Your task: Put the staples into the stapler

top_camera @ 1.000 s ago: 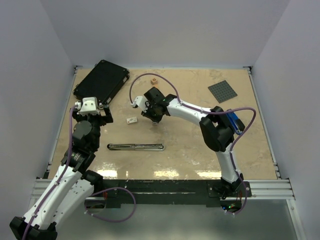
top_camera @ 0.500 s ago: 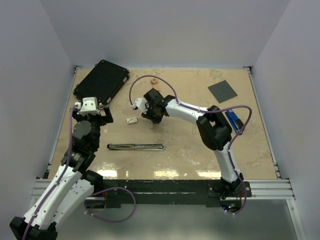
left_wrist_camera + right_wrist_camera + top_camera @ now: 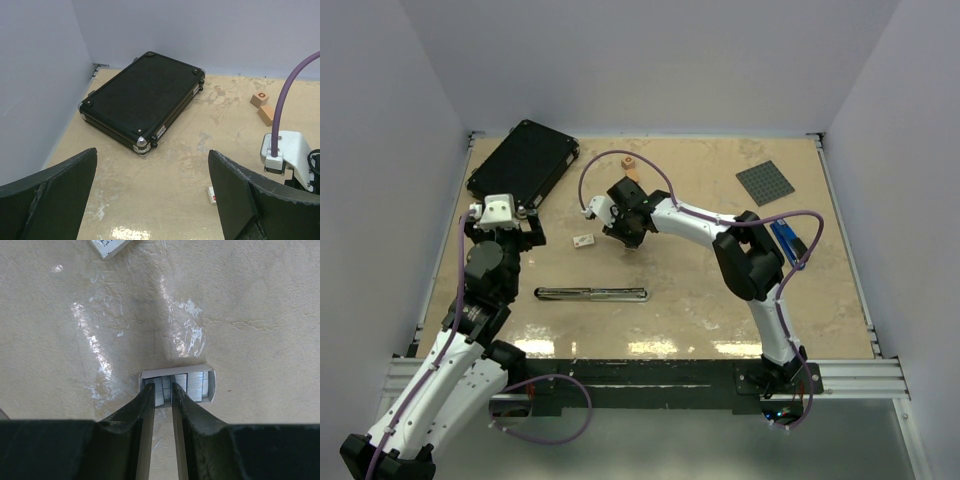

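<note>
The slim silver stapler (image 3: pixel 592 293) lies flat on the table in front of both arms, with nothing holding it. My right gripper (image 3: pixel 630 243) points down at a slant into a small white paper tray (image 3: pixel 175 372) filled with grey staples (image 3: pixel 195 385). In the right wrist view its narrow fingers (image 3: pixel 163 388) are slightly open around one strip of staples at the tray's left side. My left gripper (image 3: pixel 152 152) hovers wide open and empty over bare table to the left (image 3: pixel 503 232), apart from the stapler.
A black case (image 3: pixel 523 160) lies at the back left (image 3: pixel 142 97). A small white card (image 3: pixel 584 240) sits just left of the right gripper. Wooden blocks (image 3: pixel 629 161) are behind it. A grey studded plate (image 3: pixel 766 182) and a blue stapler (image 3: pixel 785 240) are at the right.
The right arm's elbow edged slightly left and its gripper slightly down a second ago, and both have held still since. The left arm has not moved.
</note>
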